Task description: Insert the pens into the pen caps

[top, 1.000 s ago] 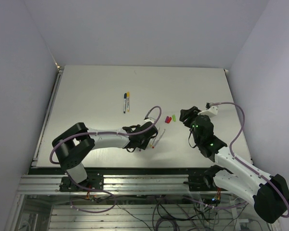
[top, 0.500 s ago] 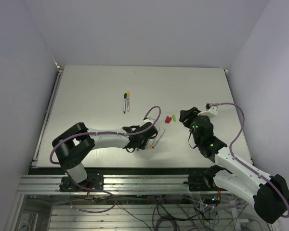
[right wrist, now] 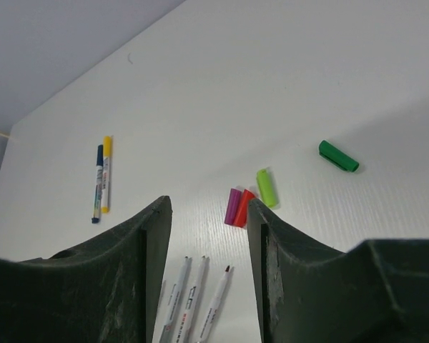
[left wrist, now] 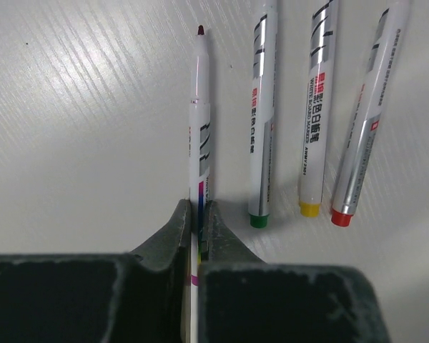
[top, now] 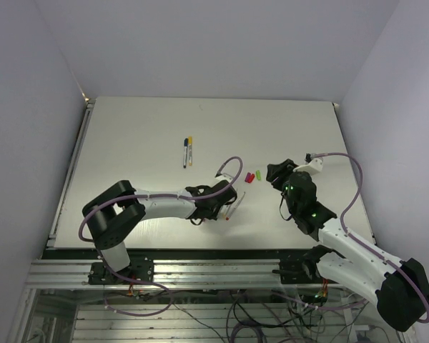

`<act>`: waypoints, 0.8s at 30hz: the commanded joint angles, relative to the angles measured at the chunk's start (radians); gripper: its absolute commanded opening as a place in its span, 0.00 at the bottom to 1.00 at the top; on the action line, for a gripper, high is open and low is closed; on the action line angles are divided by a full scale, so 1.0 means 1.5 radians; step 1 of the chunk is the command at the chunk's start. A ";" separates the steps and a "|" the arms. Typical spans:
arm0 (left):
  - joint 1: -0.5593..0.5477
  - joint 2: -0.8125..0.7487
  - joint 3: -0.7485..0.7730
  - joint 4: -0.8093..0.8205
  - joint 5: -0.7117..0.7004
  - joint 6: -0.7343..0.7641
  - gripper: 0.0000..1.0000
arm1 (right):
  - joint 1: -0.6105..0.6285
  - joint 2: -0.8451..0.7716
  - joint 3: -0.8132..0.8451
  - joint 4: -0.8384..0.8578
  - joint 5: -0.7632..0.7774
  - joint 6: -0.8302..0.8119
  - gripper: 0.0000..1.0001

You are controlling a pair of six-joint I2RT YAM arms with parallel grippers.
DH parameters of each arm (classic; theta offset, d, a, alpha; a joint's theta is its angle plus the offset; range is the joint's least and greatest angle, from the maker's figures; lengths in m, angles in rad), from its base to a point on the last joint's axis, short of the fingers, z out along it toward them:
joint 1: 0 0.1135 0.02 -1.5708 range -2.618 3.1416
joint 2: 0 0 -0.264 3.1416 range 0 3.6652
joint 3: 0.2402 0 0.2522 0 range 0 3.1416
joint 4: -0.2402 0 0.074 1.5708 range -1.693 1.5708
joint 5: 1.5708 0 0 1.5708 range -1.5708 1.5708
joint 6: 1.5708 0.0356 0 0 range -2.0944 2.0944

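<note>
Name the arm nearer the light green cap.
Right. Right arm: jaws just right of the light green cap. Left arm: jaws farther, left of it toward the bases, shut on a pen.

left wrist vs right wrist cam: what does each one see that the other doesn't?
Left wrist only: the left gripper shut on the dark-tipped pen, plus the green, yellow and red end plugs and printed barrels of the three pens beside it.
Right wrist only: the right gripper, open and empty; the purple cap, red cap, light green cap and dark green cap; the capped blue pen and yellow pen.
Both: uncapped pens lying side by side on the white table.
</note>
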 commanded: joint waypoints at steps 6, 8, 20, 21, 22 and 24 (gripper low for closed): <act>0.039 -0.002 -0.031 -0.019 0.015 -0.002 0.07 | -0.001 0.107 0.085 -0.084 0.000 -0.051 0.43; 0.051 -0.031 -0.026 -0.009 0.006 0.006 0.07 | -0.001 0.145 0.111 -0.098 -0.007 -0.060 0.42; 0.133 -0.143 -0.015 0.047 0.008 0.009 0.07 | 0.000 0.355 0.251 -0.145 -0.087 -0.091 0.36; 0.137 -0.145 -0.020 0.050 0.014 0.010 0.07 | 0.001 0.372 0.256 -0.144 -0.092 -0.090 0.35; 0.140 -0.145 -0.026 0.055 0.017 0.013 0.07 | 0.001 0.380 0.262 -0.143 -0.095 -0.089 0.35; 0.144 -0.147 -0.034 0.058 0.023 0.018 0.07 | 0.001 0.402 0.270 -0.141 -0.101 -0.086 0.35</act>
